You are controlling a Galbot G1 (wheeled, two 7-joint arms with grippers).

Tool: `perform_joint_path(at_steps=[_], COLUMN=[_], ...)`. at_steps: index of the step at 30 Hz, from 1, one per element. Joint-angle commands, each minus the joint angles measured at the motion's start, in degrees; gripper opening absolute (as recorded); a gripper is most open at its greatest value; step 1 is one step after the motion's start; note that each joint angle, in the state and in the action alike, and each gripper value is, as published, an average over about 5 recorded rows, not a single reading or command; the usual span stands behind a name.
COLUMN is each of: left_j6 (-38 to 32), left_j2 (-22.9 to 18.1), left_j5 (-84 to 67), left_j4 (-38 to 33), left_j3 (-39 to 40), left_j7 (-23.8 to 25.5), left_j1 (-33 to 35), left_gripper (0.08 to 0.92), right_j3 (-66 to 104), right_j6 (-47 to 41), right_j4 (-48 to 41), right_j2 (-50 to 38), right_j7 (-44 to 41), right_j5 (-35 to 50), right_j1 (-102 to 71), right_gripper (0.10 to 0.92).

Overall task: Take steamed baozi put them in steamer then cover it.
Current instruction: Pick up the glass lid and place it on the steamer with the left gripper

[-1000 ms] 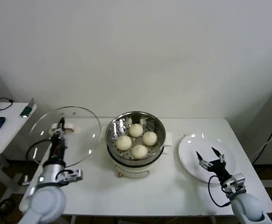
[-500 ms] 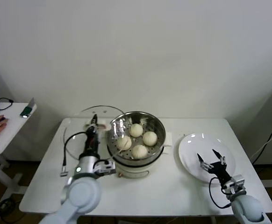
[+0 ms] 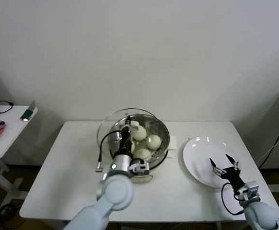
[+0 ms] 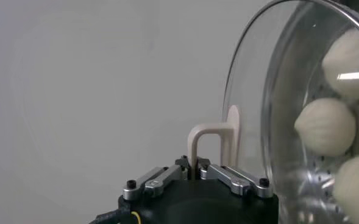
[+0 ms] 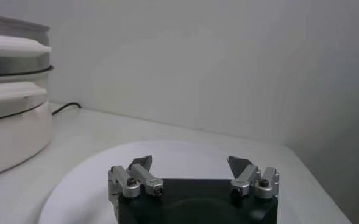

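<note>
No readable writing, left tool clamped on the cream handle of the clear glass cover, tilted just above the shiny steamer, domed white baozi behind the glass, right tool spread apart above white plate.

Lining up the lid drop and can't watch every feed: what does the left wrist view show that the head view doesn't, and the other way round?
Only the left wrist view: the left gripper shut on the cover's handle, seen close.

Only the head view: the whole steamer on the table, the cover over its left side, the white plate, and the open right gripper above it.

Both: the cover and baozi in the steamer.
</note>
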Motion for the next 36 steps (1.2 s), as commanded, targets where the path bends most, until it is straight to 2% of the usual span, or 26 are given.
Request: perform_joint_path(at_steps=[1,19,36], left_j6=[2.8,2.8,2.8], left_j2=[-5.24,-7.33,-6.75], left_j5=[1.07,-1.13,-0.96], left_j4=[6.63,11.81,13.11], left_j3=[3.78,1.8,2.24], left_j7=[1.17,-1.65,-2.2], left_j1=[-2.87,-2.87,-3.52], left_gripper=[0.147,0.147,0.147], right_j3=[1.4,0.88,1.07], right_j6=[0.32,1.0,1.34], right_j4=[-0.29,0.09,-0.23], right_j2=[0.01,-0.32,-0.06], right_j7=[-0.13,-0.35,-0.74], right_j5=[-0.06,0.09,-0.37], right_j1=[-0.12,1.35,1.09], right_gripper=[0.823,0.823,0.823])
